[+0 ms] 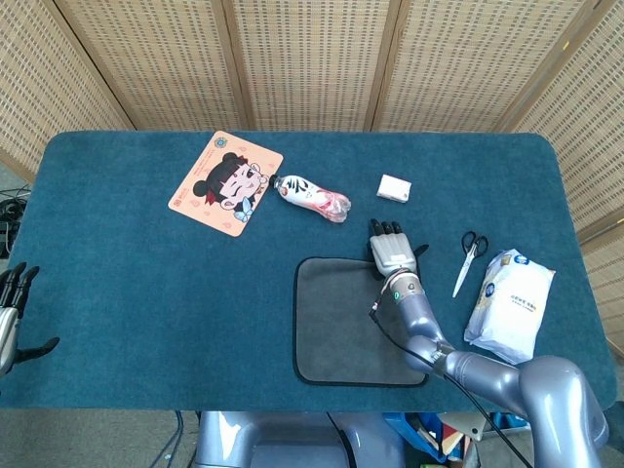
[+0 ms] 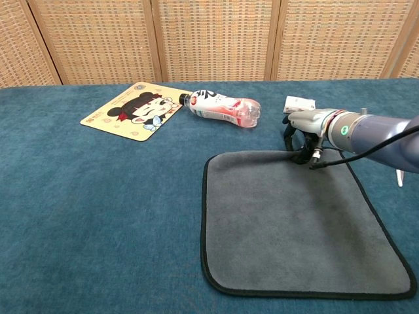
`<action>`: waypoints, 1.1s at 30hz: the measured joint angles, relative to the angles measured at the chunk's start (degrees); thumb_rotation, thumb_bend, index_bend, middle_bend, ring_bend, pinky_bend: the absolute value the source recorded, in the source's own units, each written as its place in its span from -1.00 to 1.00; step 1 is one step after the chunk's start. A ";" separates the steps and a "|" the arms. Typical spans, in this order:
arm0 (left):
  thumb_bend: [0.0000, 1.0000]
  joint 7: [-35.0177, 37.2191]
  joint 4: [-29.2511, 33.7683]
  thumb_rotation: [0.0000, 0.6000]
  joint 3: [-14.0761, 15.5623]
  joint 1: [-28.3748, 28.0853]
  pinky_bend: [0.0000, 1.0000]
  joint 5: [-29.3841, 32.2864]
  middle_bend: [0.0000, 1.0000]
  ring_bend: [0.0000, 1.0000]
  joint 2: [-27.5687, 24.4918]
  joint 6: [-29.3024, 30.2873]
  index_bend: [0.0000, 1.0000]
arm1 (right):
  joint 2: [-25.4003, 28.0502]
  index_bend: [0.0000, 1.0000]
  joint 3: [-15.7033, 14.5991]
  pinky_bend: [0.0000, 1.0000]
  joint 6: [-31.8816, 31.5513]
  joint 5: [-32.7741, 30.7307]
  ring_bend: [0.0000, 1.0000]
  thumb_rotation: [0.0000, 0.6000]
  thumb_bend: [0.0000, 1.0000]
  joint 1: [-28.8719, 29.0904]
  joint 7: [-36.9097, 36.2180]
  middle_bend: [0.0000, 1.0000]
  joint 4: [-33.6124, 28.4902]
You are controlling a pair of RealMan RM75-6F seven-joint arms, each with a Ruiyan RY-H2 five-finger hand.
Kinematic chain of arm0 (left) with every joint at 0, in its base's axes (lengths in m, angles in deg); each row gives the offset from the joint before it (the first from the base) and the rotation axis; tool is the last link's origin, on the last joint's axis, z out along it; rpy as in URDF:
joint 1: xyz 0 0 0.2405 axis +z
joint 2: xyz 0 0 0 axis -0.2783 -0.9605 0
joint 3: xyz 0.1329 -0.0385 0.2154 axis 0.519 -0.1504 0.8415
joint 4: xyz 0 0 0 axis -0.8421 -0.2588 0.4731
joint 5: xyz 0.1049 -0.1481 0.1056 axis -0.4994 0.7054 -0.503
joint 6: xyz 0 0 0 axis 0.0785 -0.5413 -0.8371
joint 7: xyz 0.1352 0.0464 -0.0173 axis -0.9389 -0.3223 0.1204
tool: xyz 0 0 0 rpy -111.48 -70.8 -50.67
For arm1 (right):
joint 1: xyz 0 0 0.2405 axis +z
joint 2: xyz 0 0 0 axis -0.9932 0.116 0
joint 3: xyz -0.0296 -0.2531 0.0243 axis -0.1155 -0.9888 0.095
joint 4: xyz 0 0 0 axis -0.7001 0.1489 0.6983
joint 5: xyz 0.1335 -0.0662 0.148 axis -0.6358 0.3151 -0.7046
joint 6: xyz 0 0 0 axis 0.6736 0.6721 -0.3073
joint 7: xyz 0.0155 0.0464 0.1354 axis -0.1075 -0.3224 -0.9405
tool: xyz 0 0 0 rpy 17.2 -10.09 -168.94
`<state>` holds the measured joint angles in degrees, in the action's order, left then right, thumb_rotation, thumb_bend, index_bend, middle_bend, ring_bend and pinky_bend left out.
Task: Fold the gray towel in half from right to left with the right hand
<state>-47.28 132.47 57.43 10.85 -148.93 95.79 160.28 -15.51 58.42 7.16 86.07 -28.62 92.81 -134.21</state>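
1. Head view: the gray towel (image 1: pixel 351 322) lay flat near the tabletop's front edge, right of centre. My right hand (image 1: pixel 392 253) sat at its far edge toward the far right corner, fingers pointing away, curl unclear. Left hand (image 1: pixel 10 312) idled at the left edge, fingers apart, empty.
2. Chest view: right hand (image 2: pixel 304 131) arched down, fingertips at the towel's (image 2: pixel 294 222) far hem; I couldn't tell whether it pinched cloth. I judged the fold must sweep left over the towel itself; bottle (image 2: pixel 222 108) well beyond.

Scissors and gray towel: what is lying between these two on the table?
In the head view, only the right hand and bare blue cloth lie between the scissors and the gray towel.
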 measured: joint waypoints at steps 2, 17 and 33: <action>-0.84 -0.09 0.07 1.00 0.07 -0.02 -1.00 -0.05 -1.00 -1.00 0.00 -0.04 -1.00 | 0.51 0.18 -0.29 -1.00 -0.33 1.03 -1.00 1.00 0.03 -0.40 -0.59 -1.00 -0.87; -0.84 1.61 0.86 1.00 0.80 0.37 -1.00 -2.18 -1.00 -1.00 -1.01 0.87 -1.00 | 8.45 0.21 -5.65 -1.00 -10.29 17.53 -1.00 1.00 0.05 -7.21 -5.21 -1.00 -18.73; -0.84 3.40 1.82 1.00 2.62 1.74 -1.00 -7.05 -1.00 -1.00 -2.13 3.99 -1.00 | 13.80 0.22 -17.69 -1.00 -22.72 37.21 -1.00 1.00 0.05 -18.21 -5.83 -1.00 -31.18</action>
<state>-43.88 134.30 60.05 12.59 -155.98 93.67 164.27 -1.71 40.72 -15.56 123.28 -46.83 86.98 -165.39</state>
